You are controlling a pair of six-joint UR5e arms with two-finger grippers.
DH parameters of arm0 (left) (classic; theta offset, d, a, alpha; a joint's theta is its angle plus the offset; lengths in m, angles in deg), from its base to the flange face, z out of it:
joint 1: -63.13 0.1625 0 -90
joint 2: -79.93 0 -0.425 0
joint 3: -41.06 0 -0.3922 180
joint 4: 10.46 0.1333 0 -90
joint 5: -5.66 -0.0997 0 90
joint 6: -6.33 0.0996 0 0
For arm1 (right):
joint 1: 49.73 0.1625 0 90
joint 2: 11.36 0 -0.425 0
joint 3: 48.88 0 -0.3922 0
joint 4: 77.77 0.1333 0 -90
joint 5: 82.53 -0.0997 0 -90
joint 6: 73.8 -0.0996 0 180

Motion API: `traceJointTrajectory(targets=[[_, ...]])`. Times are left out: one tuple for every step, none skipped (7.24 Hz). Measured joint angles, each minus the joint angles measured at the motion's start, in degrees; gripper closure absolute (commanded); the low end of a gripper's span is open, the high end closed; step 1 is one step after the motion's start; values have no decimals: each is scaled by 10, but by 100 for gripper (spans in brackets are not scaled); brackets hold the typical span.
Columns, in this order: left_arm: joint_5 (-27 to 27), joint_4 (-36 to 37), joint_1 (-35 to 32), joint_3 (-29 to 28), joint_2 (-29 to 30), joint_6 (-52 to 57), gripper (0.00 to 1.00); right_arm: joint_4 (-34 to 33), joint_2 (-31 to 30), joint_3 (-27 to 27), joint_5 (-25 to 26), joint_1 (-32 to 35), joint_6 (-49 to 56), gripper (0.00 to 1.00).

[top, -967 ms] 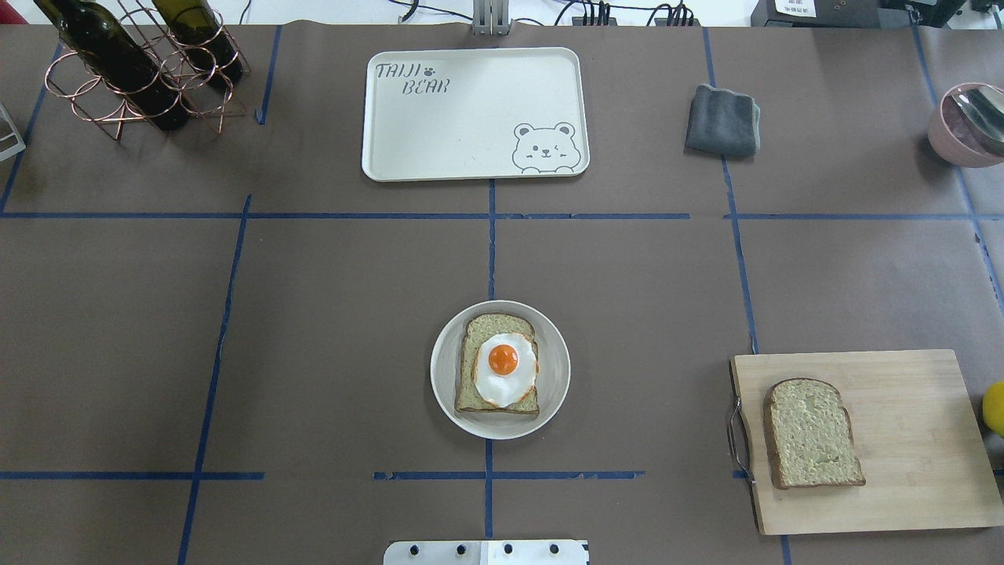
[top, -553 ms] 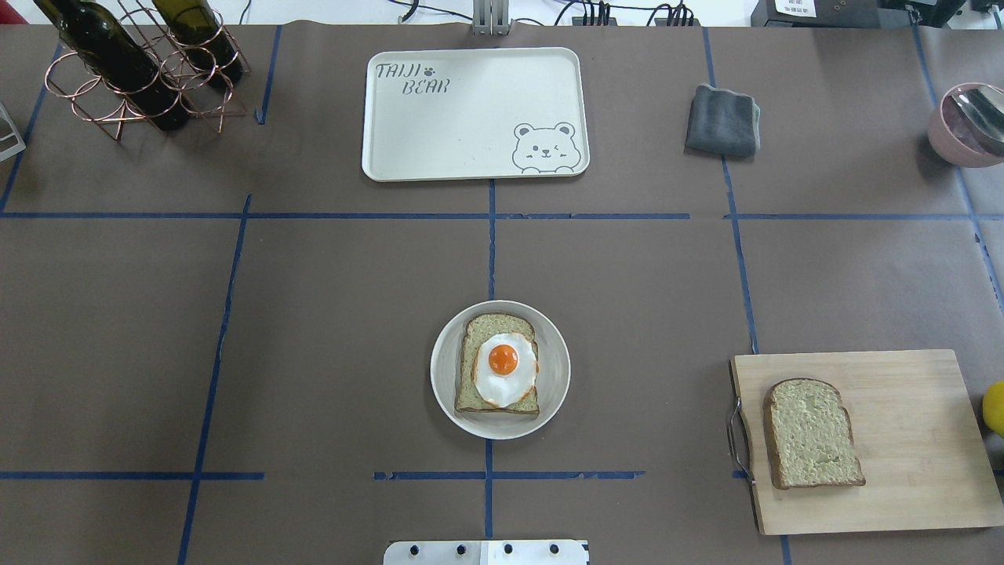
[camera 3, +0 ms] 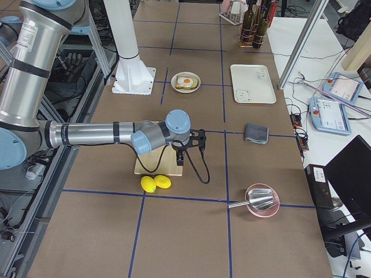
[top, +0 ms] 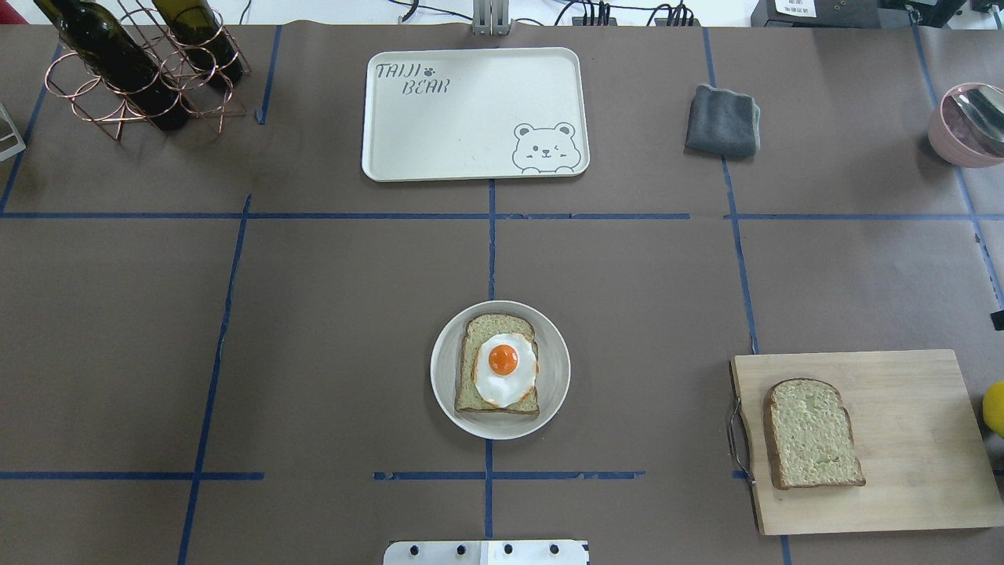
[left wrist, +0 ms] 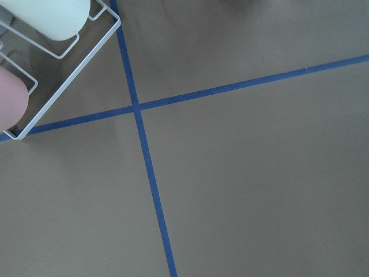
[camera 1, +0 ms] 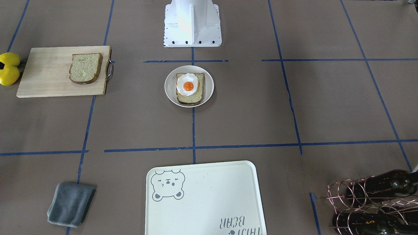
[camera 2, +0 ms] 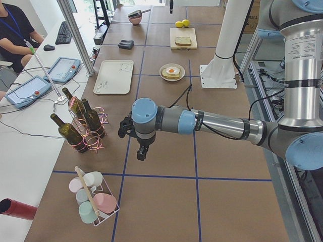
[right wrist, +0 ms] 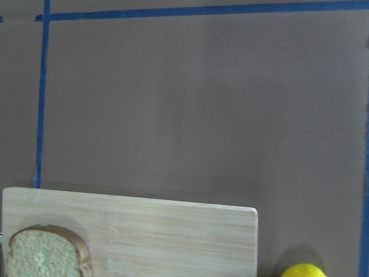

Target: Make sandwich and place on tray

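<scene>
One bread slice (top: 480, 326) lies on a small round white plate (top: 444, 396) at the table's middle, with the fried egg (top: 503, 369) on top. The second slice (top: 813, 433) lies bare on the wooden cutting board (top: 910, 439) at the right; it also shows in the right wrist view (right wrist: 46, 254). The cream tray (top: 474, 114) with the bear face sits at the far middle, nothing on it. My left gripper (camera 2: 139, 151) hangs over the table's left end, far from the food. My right gripper (camera 3: 181, 157) hangs beside the board. I cannot tell whether either is open or shut.
A copper rack with wine bottles (top: 133, 67) stands far left. A grey cloth (top: 722, 119) lies right of the tray. A pink bowl with a spoon (top: 966, 124) sits far right. Yellow lemons (camera 1: 8, 68) lie beside the board. A wire rack of cups (camera 2: 93, 199) stands at the left end.
A small dark piece has come into the overhead view's right edge above the cutting board. The bread, egg, plate and tray have not moved.
</scene>
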Motion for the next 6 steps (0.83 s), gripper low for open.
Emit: traceJointTrajectory(targets=[[3,-19,1,0,0,0,0,68,-2,1,23,-57,-86,5],[5,-38,2,0,0,0,0,135,-1,4,70,-129,-192,5],[6,-54,3,0,0,-1,0,181,-1,13,124,-199,-278,5],[6,-64,3,0,-1,-2,0,201,-2,26,166,-258,-339,6],[6,-71,3,0,-1,-3,0,209,-3,32,210,-315,-393,9],[6,-74,3,0,-1,-4,0,213,-3,33,253,-361,-433,11]])
